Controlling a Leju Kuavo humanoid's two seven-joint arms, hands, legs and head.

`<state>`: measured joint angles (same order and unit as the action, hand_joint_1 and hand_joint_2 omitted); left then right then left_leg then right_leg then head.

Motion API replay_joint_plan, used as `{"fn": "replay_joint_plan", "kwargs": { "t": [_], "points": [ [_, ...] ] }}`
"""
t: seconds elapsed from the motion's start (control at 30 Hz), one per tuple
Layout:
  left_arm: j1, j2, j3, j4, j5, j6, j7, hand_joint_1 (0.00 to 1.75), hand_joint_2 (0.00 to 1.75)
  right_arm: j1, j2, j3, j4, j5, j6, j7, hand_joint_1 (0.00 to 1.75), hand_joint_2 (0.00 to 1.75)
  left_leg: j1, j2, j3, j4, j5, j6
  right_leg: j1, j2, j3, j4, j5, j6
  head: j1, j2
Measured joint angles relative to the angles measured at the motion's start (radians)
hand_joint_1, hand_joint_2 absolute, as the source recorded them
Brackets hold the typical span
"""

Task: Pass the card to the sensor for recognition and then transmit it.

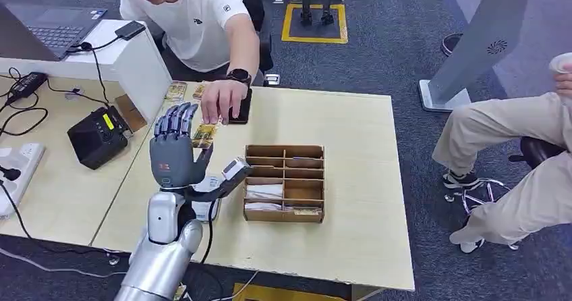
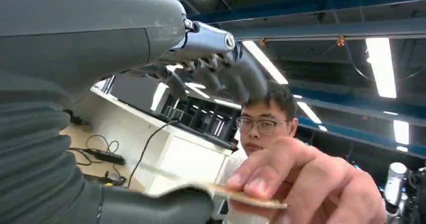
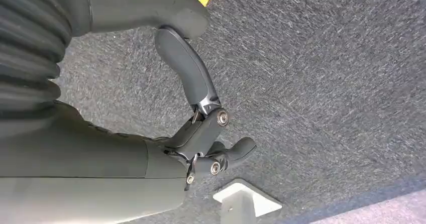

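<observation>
My left hand (image 1: 177,154) is raised over the table, fingers side by side and bent forward, thumb (image 1: 233,173) out to the side. A person's hand (image 1: 222,100) reaches across and holds a picture card (image 1: 204,136) just past my fingers. In the left wrist view the card (image 2: 241,196) lies on my thumb (image 2: 161,206), pinched by the person's fingers (image 2: 286,176); my own fingers (image 2: 221,73) stay clear above it. A flat black pad (image 1: 241,111) lies under the person's wrist. My right hand (image 3: 201,143) hangs over grey carpet, holding nothing, its fingers loosely bent.
A cardboard divider box (image 1: 284,151) with cards in its slots stands right of my hand. More cards (image 1: 177,90) lie at the table's far edge. A black device (image 1: 98,136), cables and a laptop (image 1: 54,31) sit on the left desk. A seated person's legs (image 1: 512,146) are at the right.
</observation>
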<state>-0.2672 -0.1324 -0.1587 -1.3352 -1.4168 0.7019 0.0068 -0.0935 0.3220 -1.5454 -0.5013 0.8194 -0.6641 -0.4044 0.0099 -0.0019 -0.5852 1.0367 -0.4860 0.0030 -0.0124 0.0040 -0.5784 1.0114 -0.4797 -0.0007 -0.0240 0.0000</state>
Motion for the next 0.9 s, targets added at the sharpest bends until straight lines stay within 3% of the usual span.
{"fn": "replay_joint_plan", "kwargs": {
  "t": [0.2, 0.43, 0.6, 0.73, 0.9],
  "points": [
    [0.012, -0.024, 0.032, -0.026, 0.001, 0.0, -0.06, 1.75, 1.75, 0.0, 0.0, 0.0, 0.0, -0.002, 0.0, 0.0, 0.0, 1.75, 0.0, 0.0, 0.0, 0.0, 0.0, 0.0, 0.0, 0.0, 0.0, 0.0, 0.0, 0.0, 0.0, 0.0],
    [0.039, -0.103, 0.133, -0.135, 0.043, 0.0, -0.297, 1.75, 1.75, -0.006, 0.0, 0.0, 0.0, 0.002, 0.0, -0.008, 0.0, 1.75, 0.0, 0.0, 0.0, 0.0, 0.0, 0.0, 0.0, 0.0, 0.0, 0.0, 0.0, 0.0, 0.0, 0.0],
    [0.045, -0.145, 0.188, -0.16, 0.046, 0.0, -0.347, 1.75, 1.75, -0.013, 0.0, 0.0, 0.002, 0.002, 0.0, -0.013, 0.0, 1.75, 0.0, 0.0, 0.0, 0.0, 0.0, 0.0, 0.0, 0.0, 0.0, 0.0, 0.0, 0.0, 0.0, 0.0],
    [0.051, -0.151, 0.221, -0.167, 0.046, 0.0, -0.389, 1.75, 1.75, -0.014, 0.0, 0.0, 0.004, 0.002, 0.0, -0.013, 0.0, 1.75, 0.0, 0.0, 0.0, 0.0, 0.0, 0.0, 0.0, 0.0, 0.0, 0.0, 0.0, 0.0, 0.0, 0.0],
    [0.055, -0.151, 0.242, -0.167, 0.018, 0.0, -0.375, 1.75, 1.75, -0.016, -0.003, 0.0, 0.011, 0.0, 0.0, -0.015, 0.0, 1.75, 0.0, 0.0, 0.0, 0.0, 0.0, 0.0, 0.0, 0.0, 0.0, 0.0, 0.0, 0.0, 0.0, 0.0]
  ]
}}
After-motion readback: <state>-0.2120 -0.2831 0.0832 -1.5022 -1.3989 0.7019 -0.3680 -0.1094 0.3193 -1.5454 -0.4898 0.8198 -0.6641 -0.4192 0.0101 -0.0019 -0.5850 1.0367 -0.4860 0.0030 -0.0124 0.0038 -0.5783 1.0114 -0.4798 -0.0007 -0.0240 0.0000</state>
